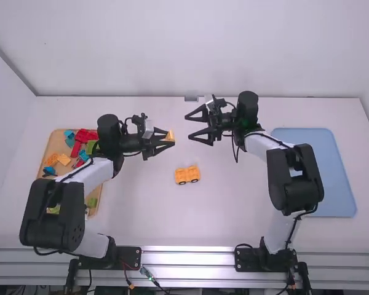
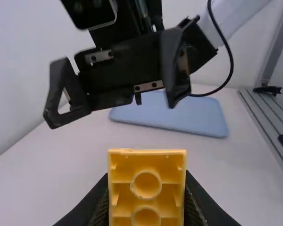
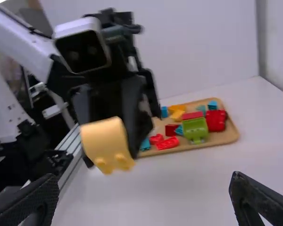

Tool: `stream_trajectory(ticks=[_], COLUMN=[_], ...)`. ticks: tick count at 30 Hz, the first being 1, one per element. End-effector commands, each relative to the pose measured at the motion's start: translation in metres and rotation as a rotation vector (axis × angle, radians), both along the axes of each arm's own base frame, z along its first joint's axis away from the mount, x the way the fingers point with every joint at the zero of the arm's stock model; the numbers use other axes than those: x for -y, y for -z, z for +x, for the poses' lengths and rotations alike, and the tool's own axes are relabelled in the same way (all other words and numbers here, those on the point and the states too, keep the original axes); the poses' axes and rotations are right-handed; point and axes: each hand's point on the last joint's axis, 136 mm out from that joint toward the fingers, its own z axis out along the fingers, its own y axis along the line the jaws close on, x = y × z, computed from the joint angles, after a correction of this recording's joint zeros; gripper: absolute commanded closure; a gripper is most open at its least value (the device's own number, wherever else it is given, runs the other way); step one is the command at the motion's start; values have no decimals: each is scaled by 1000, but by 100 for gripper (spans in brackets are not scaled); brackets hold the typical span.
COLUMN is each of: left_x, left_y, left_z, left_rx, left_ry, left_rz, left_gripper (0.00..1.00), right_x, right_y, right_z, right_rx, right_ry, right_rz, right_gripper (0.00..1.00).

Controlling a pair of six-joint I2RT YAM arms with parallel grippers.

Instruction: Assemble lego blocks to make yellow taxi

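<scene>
- My left hand (image 1: pixel 170 141) is closed narrow on one yellow block (image 2: pixel 146 181), its hollow underside turned toward my wrist camera. I have it raised over the surface (image 1: pixel 166 218), left of the middle of the work area.
- My right hand (image 1: pixel 188 128) is spread wide with nothing between its fingers, facing the block and still a little way off from it. I judge a handover between my two hands may come next.
- Nearer my arm bases, between the hands, the orange-yellow wheeled body (image 1: pixel 187 174) sits upright on the surface. It looks like two sections end to end; I cannot tell how firmly they are joined.
- Progress, as I judge it: the taxi's lower part is together, but its top is missing. The block I hold probably belongs up there, so seating and pressing it remain.
- My count: one block held, one body, two black wheels on its visible side.
- On my left, one wooden tray (image 3: pixel 221 139) carries spare pieces: I make out two orange blocks (image 3: pixel 176 115), three green in the high view, and several red and blue ones, too overlapped to count surely.
- On my right lies one blue tray (image 1: pixel 317 160).
</scene>
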Motion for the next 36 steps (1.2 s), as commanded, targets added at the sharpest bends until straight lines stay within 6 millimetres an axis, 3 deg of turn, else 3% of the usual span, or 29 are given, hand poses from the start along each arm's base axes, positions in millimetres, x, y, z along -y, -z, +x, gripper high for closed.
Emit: stream_trajectory(ticks=[1, 12, 20, 23, 29, 36], left_x=[5, 6, 12, 14, 14, 14], left_y=[5, -1, -5, -3, -9, -12], left_z=[0, 11, 12, 23, 23, 24], left_rx=[-84, -82, -62, -108, -74, -70], left_ry=[33, 53, 55, -21, -18, -20], left_rz=[-30, -53, -53, -60, -66, -74], left_gripper=[94, 98, 98, 98, 98, 98], right_x=[-8, -23, -35, -39, -33, -36], right_y=[-7, -8, -7, -6, -5, -4], right_z=[-9, -7, -4, -1, 4, 1], right_rx=[20, 30, 37, 35, 24, 40], right_ry=[-64, -27, 11, 37, 53, 44], right_rz=[7, 9, 8, 7, 1, 4], right_gripper=[5, 19, 17, 19, 25, 41])
